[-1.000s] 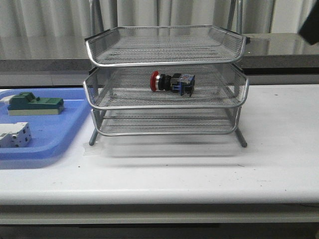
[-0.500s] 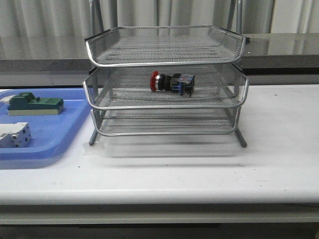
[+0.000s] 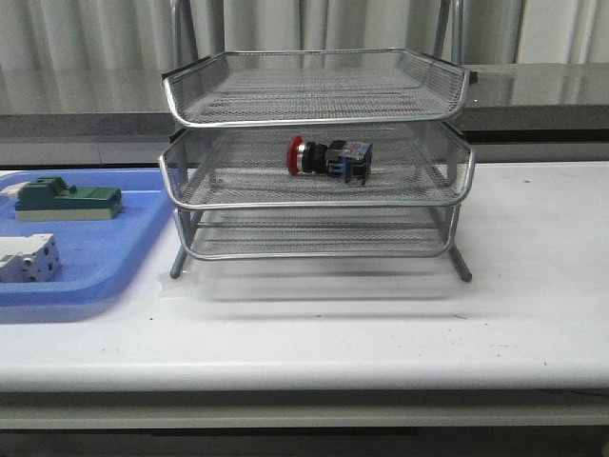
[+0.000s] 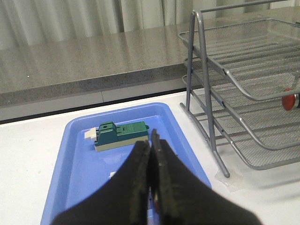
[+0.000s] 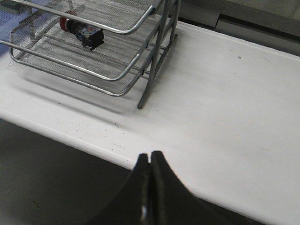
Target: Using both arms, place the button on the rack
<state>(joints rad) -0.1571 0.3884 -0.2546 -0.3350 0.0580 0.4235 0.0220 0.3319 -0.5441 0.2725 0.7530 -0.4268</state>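
The button (image 3: pixel 329 157), with red head, black body and blue rear block, lies on its side on the middle tier of the silver wire rack (image 3: pixel 181 205). It also shows in the right wrist view (image 5: pixel 82 30), and its red head shows in the left wrist view (image 4: pixel 290 101). No arm shows in the front view. My left gripper (image 4: pixel 150 145) is shut and empty above the blue tray (image 4: pixel 79 173), well away from the rack (image 4: pixel 225 70). My right gripper (image 5: pixel 149 158) is shut and empty over the table's front edge, away from the rack (image 5: pixel 145 89).
A flat blue tray (image 3: pixel 95 262) at the left of the rack holds a green-and-beige block (image 3: pixel 67 200) and a white terminal block (image 3: pixel 27 259). The white table (image 3: pixel 533 286) stretches to the right of the rack. A grey counter runs behind.
A black arm part at the top right of the front view has gone out of sight. The button and the rack have not moved.
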